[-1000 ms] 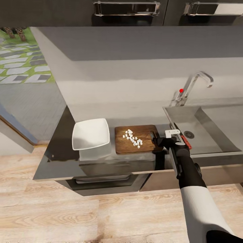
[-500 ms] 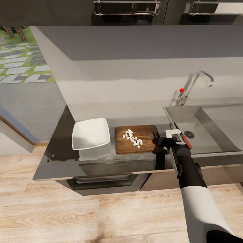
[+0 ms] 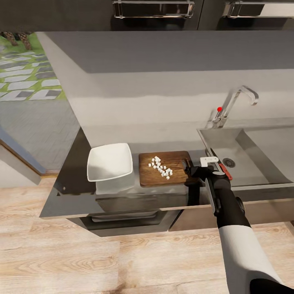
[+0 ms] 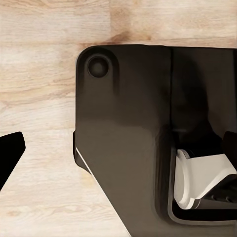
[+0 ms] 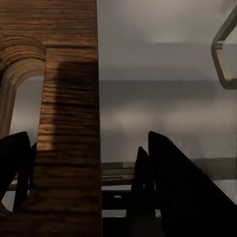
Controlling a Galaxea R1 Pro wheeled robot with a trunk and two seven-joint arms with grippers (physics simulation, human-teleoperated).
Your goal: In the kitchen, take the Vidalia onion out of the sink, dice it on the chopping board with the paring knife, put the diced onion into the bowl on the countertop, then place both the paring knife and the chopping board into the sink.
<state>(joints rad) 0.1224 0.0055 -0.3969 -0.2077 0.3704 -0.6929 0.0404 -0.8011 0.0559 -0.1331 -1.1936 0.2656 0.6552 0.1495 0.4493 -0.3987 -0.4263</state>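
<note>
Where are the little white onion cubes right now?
In the head view, the diced onion lies on the chopping board, between the empty white bowl and the sink.

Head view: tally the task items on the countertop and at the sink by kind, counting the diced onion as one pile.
Bowl: 1
Chopping board: 1
Diced onion pile: 1
Sink: 1
Total: 4

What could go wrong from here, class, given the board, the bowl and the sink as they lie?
1. The onion cubes lie loose on the board while the right gripper sits at its slot end; lifting or tilting could scatter them.
2. The bowl sits beside the board's far end, so a push could knock it.
3. The sink is close; cubes might slide in.
</note>
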